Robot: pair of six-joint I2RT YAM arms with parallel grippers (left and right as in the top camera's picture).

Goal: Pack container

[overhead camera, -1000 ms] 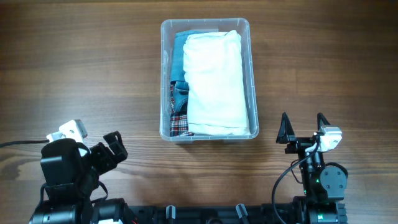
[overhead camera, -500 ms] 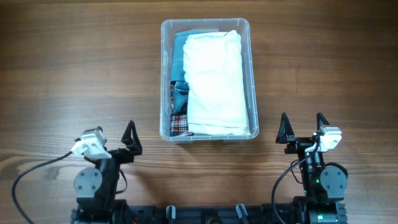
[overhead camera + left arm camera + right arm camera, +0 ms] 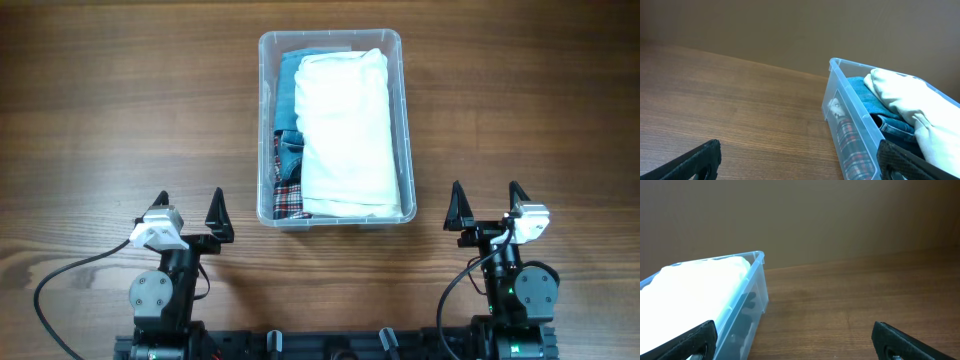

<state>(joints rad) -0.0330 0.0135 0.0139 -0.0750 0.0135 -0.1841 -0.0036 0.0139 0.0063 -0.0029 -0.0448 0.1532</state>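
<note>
Clear container (image 3: 330, 34) of soft clothes (image 3: 345, 130) seems light, flexible, best gripped at its rim; left fingers (image 3: 218, 212), right fingers (image 3: 457, 207) both spread.

The white folded cloth (image 3: 348, 130) is covering most of what is lying in the container (image 3: 330, 36), hiding its base and leaving only strips of blue denim (image 3: 285, 100) and plaid fabric (image 3: 289, 198) showing. The wrist pictures' edges are cutting off the container and the fingers of the left gripper (image 3: 800, 163) and right gripper (image 3: 800, 341).
</note>
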